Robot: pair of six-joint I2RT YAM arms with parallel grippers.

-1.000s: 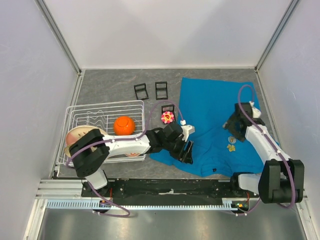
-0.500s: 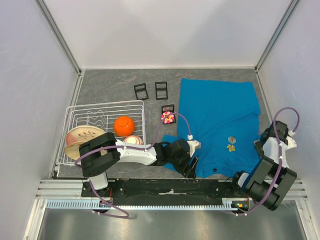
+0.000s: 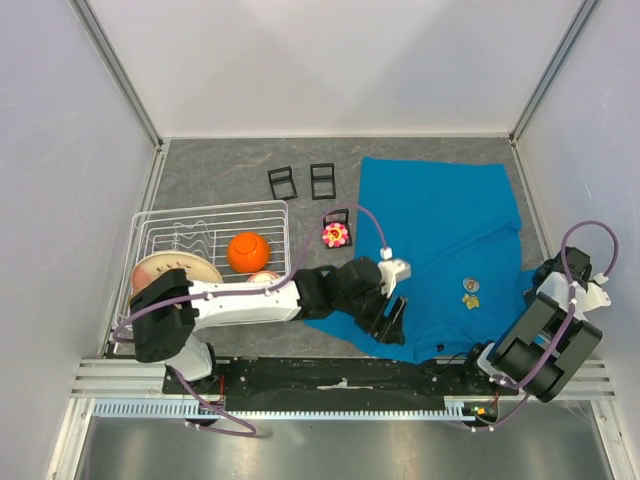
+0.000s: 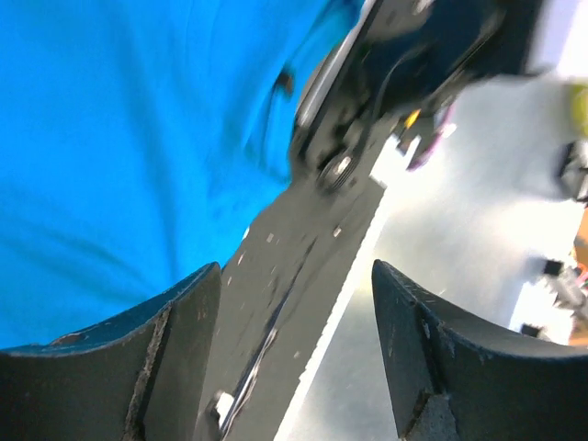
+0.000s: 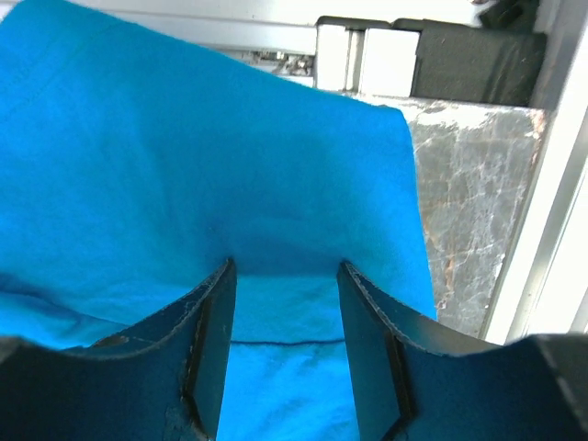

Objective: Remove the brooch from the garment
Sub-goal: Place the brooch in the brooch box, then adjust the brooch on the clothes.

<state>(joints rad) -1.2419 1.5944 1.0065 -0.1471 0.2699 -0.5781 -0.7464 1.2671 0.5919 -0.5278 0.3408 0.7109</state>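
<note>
From above, the shirt [image 3: 440, 215] lies spread on the right of the counter [image 3: 220, 170]. The small yellow brooch [image 3: 471, 299] is pinned on its near right part, between the two arms. The left fingers [image 3: 390, 318] hang over the near left hem, probably to hold the cloth down. Left wrist: they stand apart, empty. Right wrist: the right fingers [image 5: 209, 349] stand apart over the shirt's right edge, gripping nothing.

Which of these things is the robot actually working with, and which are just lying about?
For the job:
blue shirt
round brooch and yellow brooch, both on the shirt

Just lying about:
wire rack
orange ball and plate in the rack
black stands
pink flower trinket beside the shirt
</note>
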